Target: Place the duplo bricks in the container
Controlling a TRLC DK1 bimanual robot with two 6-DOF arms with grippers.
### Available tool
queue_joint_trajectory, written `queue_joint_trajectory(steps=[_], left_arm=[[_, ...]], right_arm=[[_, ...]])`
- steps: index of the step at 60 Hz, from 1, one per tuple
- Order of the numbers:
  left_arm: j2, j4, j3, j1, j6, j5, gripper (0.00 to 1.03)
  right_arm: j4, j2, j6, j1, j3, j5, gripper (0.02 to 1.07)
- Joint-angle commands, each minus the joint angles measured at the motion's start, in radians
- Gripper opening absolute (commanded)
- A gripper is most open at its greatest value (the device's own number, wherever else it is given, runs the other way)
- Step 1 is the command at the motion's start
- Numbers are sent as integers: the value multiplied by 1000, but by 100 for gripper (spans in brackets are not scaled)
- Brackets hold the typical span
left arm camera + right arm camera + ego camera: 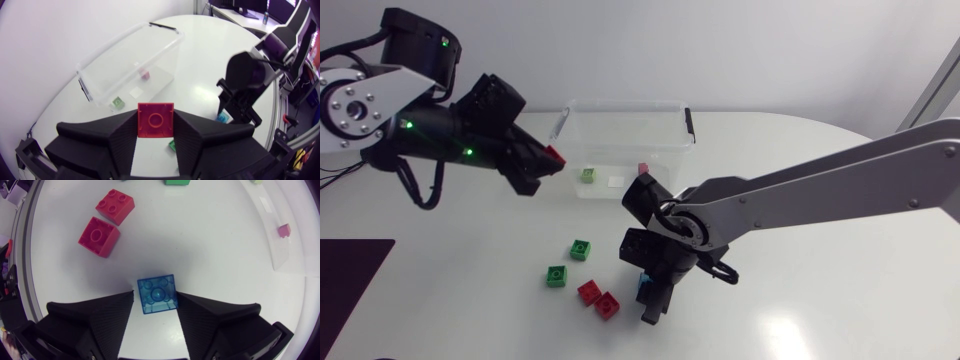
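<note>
Toward the far edge of the table, the clear container stood open. A pale green brick and a small pink piece lay on its floor. Your left gripper hung just beside the container's left end, clenched on a red brick, with one finger pressed flat against each opposite side. From there the container lay ahead of it and below.

Nearer the front edge, around the middle, your right gripper pointed down at the table with a blue brick lying between its fingers. Those jaws looked released: a sliver of table showed beside the brick on one side, so I judged it not yet gripped. Two loose red bricks lay just beside it, close against each other. Two green bricks sat a little further toward the left edge.

These bricks should have handled as light, stiff and smooth plastic. They would not crush, but they could slip or twist if you pinched them across corners. You did best to take each one on two flat, parallel side walls, low down and clear of the studs. The blue one sat slightly skewed to the fingers, so closing on it might have turned it. The container looked thin and light, and a nudge to its rim could have shoved it.
</note>
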Motion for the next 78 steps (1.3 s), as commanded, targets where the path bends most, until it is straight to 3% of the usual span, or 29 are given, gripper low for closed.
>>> queue_joint_trajectory(steps=[1,5,16,37,39,46,53,66,78], left_arm=[[72,81,73,16,-100,9,23],[130,108,119,20,-129,7,23],[285,214,234,25,-211,-6,23],[522,285,407,22,-254,-89,26],[538,285,418,23,-257,-89,31],[546,297,424,26,-260,-102,65],[471,297,389,28,-260,-102,84],[241,257,233,45,-220,-92,90],[23,174,21,85,-120,-5,90]], right_arm=[[-2,10,-15,1,9,0,29],[-2,-10,-10,-2,-5,2,21],[-22,-121,2,-34,-35,2,20],[-123,-305,45,-111,58,8,20],[-133,-314,48,-114,80,13,20],[-150,-317,72,-142,167,23,20],[-160,-294,89,-179,261,30,20],[-151,-191,135,-238,436,33,20],[-120,-67,172,-277,578,42,21]])
